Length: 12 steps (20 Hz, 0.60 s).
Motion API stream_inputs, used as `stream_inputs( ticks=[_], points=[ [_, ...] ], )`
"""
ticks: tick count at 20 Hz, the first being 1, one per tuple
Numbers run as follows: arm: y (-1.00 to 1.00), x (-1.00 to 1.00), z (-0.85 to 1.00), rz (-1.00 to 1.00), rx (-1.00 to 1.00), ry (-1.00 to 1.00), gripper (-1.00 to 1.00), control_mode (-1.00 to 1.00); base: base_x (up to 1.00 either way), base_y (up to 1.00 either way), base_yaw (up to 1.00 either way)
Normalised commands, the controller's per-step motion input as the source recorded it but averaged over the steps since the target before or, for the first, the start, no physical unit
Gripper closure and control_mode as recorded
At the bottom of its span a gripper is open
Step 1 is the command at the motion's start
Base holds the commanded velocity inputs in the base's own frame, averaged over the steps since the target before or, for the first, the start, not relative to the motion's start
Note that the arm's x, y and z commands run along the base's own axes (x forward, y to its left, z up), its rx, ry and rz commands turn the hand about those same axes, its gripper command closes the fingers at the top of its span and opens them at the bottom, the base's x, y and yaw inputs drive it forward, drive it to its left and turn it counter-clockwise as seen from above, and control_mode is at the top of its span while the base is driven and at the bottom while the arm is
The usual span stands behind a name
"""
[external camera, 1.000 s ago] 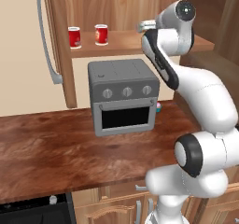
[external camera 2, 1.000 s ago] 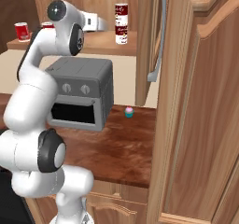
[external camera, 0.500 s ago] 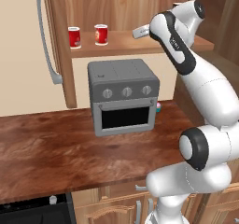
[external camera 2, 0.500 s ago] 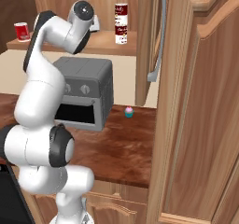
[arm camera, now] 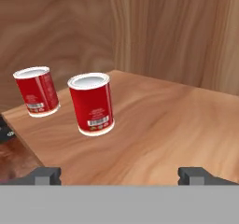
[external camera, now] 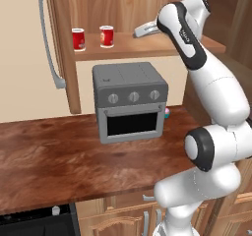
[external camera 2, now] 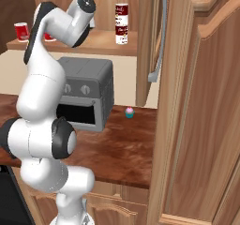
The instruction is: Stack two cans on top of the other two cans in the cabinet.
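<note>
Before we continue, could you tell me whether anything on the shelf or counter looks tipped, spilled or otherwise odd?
Nothing stands out. Two red cans stand upright and apart on the cabinet shelf, a stacked pair sits straight farther along, and the toaster oven rests squarely on the counter.

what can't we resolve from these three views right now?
- Not the gripper: the hand view shows both fingertips, wide apart with nothing between.
- Stacked cans: labels too small in the right base view.
- Two red cans: the hand view shows barcodes, so front labels are hidden.
- Small item on the counter: too small to identify; the toaster oven half hides it in the left base view.
</note>
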Motion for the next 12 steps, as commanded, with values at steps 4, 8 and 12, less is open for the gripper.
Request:
stream_inputs(
  ticks=[4, 8, 12],
  points=[
    [0.33, -0.17, -0.03, 0.0, 0.0, 0.0, -1.0, -1.0, 0.0, 0.0, 0.0],
    [0.31, -0.06, -0.14, 0.0, 0.02, 0.0, -1.0, -1.0, 0.0, 0.0, 0.0],
    [0.31, 0.0, -0.15, 0.0, 0.06, -0.01, -1.0, -1.0, 0.0, 0.0, 0.0]
  ],
)
